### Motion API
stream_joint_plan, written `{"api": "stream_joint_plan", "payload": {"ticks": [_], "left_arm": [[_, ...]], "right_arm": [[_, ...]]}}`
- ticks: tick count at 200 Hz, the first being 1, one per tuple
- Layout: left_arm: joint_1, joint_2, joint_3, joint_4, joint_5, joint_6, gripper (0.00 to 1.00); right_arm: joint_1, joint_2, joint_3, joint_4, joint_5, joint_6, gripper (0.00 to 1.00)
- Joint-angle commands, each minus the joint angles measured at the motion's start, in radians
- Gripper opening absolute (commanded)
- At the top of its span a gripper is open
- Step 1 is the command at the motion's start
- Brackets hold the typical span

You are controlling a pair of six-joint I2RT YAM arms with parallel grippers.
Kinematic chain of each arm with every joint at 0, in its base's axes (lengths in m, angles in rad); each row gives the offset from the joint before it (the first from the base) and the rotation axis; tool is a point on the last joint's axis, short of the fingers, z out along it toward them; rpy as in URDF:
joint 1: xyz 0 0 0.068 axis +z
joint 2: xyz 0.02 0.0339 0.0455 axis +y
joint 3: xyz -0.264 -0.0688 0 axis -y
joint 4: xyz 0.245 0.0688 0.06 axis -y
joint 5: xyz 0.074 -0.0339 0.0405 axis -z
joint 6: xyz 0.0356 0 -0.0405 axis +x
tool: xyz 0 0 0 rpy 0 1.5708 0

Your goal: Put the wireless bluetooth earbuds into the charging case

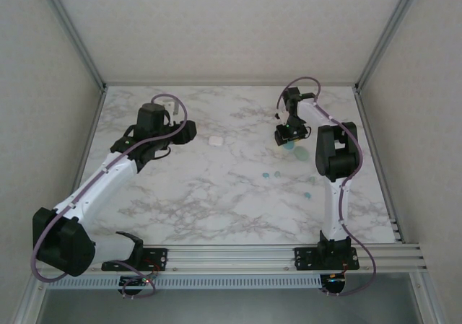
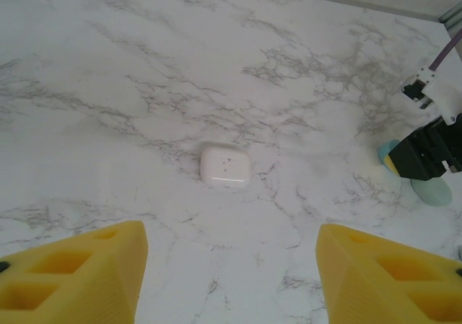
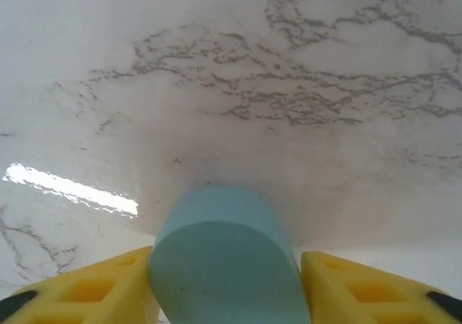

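— Right gripper (image 3: pixel 228 281): what does it hold?
— Its yellow fingers (image 3: pixel 94 288) sit half closed against both sides of the small rounded turquoise plastic charging case (image 3: pixel 216 223), far right, I think to steady it. Tiny teal plastic earbuds (image 1: pixel 272 173) lie nearer, apart from it.

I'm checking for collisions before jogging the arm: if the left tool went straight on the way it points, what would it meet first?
The left tool, fingers open, points at the small white case lying on the marble table. It would probably meet that first, though depth is hard to judge.
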Motion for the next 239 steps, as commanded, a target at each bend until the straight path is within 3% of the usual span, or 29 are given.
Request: {"api": "stream_joint_plan", "payload": {"ticks": [1,239], "left_arm": [[0.008,-0.021,-0.010,0.016,-0.012,0.008,0.62],[0.008,-0.022,-0.015,0.010,-0.017,-0.007,0.62]], "right_arm": [[0.001,0.016,0.008,-0.034,-0.018,0.009,0.50],[0.043,-0.016,-0.079,0.046,0.042,0.026,0.48]]}}
